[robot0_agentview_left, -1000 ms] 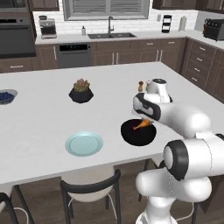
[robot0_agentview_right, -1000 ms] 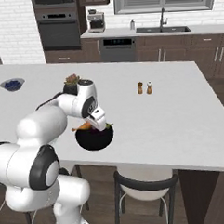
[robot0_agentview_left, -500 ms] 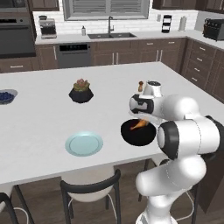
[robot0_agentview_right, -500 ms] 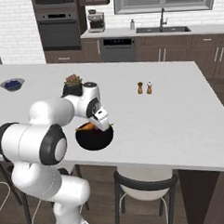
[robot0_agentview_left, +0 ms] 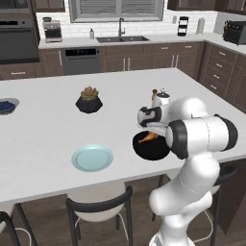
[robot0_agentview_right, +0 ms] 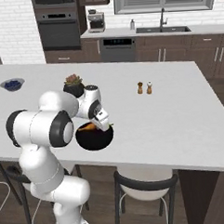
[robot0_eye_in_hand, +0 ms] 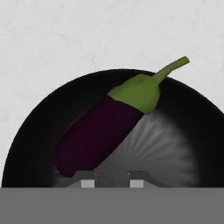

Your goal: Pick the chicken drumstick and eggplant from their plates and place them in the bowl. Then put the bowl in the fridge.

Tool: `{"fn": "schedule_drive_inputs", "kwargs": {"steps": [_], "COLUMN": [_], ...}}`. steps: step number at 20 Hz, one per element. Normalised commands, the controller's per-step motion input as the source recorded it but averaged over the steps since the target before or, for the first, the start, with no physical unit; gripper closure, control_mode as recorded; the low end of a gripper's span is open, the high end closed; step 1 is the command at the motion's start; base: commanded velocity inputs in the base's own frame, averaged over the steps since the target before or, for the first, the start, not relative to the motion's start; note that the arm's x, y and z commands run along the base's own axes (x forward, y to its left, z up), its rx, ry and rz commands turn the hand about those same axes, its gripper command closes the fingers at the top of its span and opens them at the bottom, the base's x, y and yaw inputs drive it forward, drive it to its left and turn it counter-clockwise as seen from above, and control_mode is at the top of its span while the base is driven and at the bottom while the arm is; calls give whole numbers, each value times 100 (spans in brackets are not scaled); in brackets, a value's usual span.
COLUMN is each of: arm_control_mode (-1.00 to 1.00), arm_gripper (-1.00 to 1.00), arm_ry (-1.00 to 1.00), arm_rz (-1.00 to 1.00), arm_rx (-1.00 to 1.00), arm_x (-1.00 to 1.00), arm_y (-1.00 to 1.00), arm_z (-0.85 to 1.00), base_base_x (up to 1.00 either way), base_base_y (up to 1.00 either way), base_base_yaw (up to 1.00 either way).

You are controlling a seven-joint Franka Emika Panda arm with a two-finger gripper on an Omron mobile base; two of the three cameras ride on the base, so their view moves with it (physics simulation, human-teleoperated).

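Gripper [robot0_eye_in_hand: 113, 180] low over black bowl [robot0_eye_in_hand: 192, 118], fingertips [robot0_eye_in_hand: 88, 183] narrowly parted, nothing between them. Eggplant [robot0_eye_in_hand: 98, 133] lies in bowl just ahead of fingers, stem cap pointing away. Chicken drumstick [robot0_agentview_left: 147, 137] also in bowl, beside hand. Bowl likely rigid, light, smooth; rim nearest fingers looks best hold, contents may roll if tilted.

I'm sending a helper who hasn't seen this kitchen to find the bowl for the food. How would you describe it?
On the long white island counter, look along the near edge by the robot's white arm. The bowl sits there, right of the pale teal plate, with the eggplant and chicken drumstick inside. It is wide, shallow and plain black, unlike the faceted plant pot or the small blueberry bowl.
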Motion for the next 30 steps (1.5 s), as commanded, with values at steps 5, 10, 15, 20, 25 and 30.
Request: {"fn": "schedule_drive_inputs", "kwargs": {"steps": [5, 10, 15, 20, 25, 30], "arm_control_mode": [-100, -100, -100, -100, -100, -100], "arm_gripper": [-100, -100, -100, -100, -100, -100], "arm_ry": [0, 0, -3, -1, 3, -2], "arm_rz": [-1, 0, 0, 0, 0, 0], "arm_rx": [0, 1, 9, 3, 0, -8], "arm_x": [11, -4, -74, -82, -60, 41], "arm_y": [2, -1, -19, -61, -64, 11], "arm_z": [-5, 20, 95, 29, -50, -42], "base_base_x": [0, 0, 0, 0, 0, 0], "base_base_y": [0, 0, 0, 0, 0, 0], "base_base_yaw": [0, 0, 0, 0, 0, 0]}}
